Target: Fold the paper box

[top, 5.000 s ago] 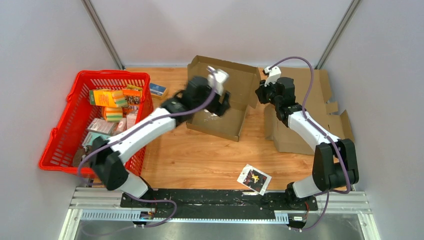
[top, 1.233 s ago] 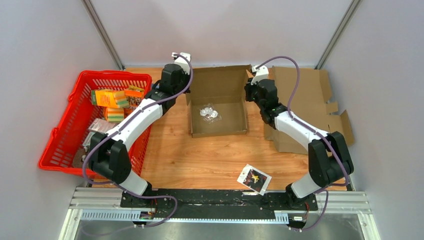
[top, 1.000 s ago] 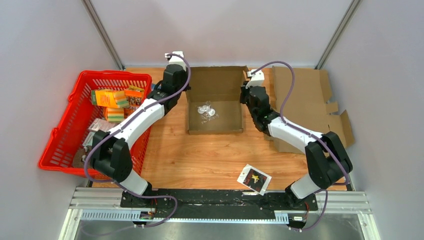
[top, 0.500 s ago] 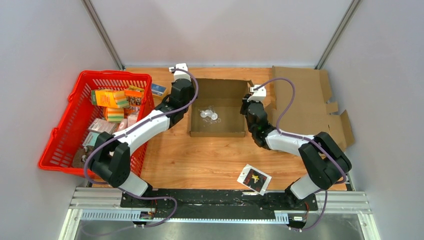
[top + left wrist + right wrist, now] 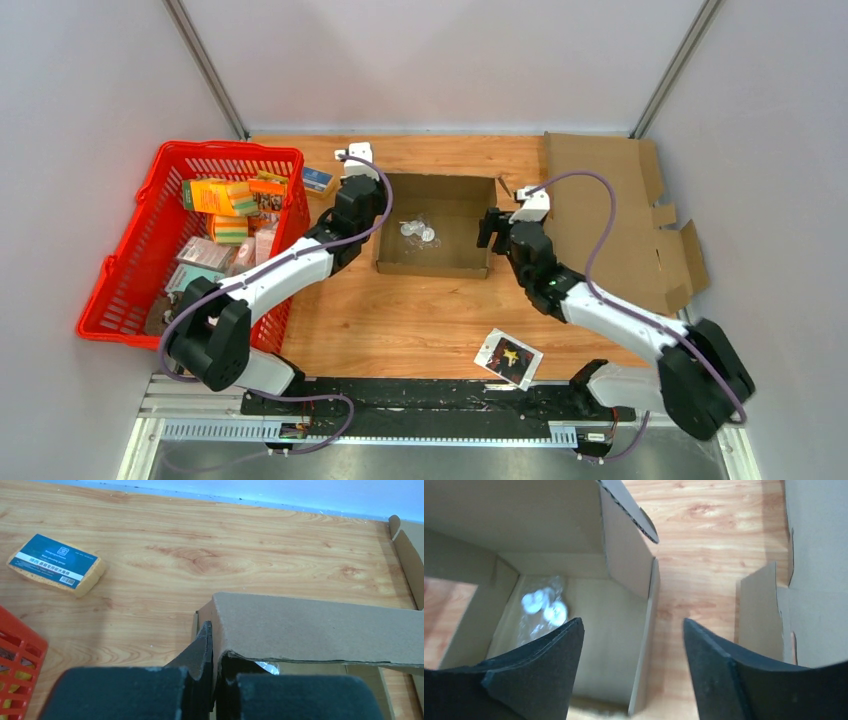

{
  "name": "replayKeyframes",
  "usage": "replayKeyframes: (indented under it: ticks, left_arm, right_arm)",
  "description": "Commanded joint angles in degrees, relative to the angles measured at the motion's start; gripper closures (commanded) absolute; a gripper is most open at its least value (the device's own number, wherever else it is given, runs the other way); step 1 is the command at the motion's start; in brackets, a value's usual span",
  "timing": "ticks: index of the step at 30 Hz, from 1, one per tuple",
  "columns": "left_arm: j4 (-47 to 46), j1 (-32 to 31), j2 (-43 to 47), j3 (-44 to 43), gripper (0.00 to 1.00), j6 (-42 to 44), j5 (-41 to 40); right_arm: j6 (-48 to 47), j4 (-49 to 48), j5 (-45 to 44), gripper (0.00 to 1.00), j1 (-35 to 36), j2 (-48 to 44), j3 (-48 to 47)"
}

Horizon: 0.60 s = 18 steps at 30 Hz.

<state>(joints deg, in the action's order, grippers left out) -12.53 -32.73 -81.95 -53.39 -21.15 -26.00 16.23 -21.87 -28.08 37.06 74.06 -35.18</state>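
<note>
The brown paper box (image 5: 437,262) sits open-topped in the middle of the table, with a small clear plastic bag (image 5: 418,231) inside. My left gripper (image 5: 372,208) is shut on the box's left wall; in the left wrist view the cardboard wall (image 5: 320,630) is pinched between the closed fingers (image 5: 214,660). My right gripper (image 5: 490,226) hangs open at the box's right side. The right wrist view has the right wall (image 5: 645,625) standing between the spread fingertips (image 5: 631,630), touching neither, and the bag (image 5: 544,607) on the box floor.
A red basket (image 5: 120,270) full of packets stands at the left. A blue sponge pack (image 5: 317,180) lies to the right of it. A flat cardboard sheet (image 5: 620,215) covers the right side. A small printed card (image 5: 510,357) lies near the front.
The right gripper has opened and let go of the box's right wall. The right arm drew back toward the near side and the box stayed in about the same place; its walls now stand squarer.
</note>
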Motion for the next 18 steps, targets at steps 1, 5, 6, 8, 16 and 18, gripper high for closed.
replayKeyframes:
  ticks: [1,5,6,8,16,18]
  left_arm:
    - [2.7,-1.5,0.1,1.7,1.0,0.4,2.8]
    - [2.5,-2.5,0.5,1.9,1.0,1.8,1.0]
    - [2.5,-2.7,0.7,2.1,1.0,2.0,0.6]
    - [2.4,-3.0,0.6,2.2,1.0,1.6,0.1]
    - [2.6,-4.6,0.4,2.4,1.0,2.7,-1.7]
    - [2.6,-4.8,0.6,2.8,1.0,2.5,-2.7]
  right_arm:
    - [12.8,35.6,6.0,0.19,0.6,-12.4,-2.2]
    - [21.7,54.5,19.0,0.0,-1.9,-22.1,-7.7]
    - [25.5,57.1,22.7,0.0,-5.1,-22.4,-10.1]
    - [34.8,56.4,33.8,0.0,-6.2,-21.9,-15.3]
    - [59.4,47.5,23.3,0.0,0.1,-10.2,-33.5]
    - [64.9,50.9,17.1,0.04,0.9,-4.6,-38.2]
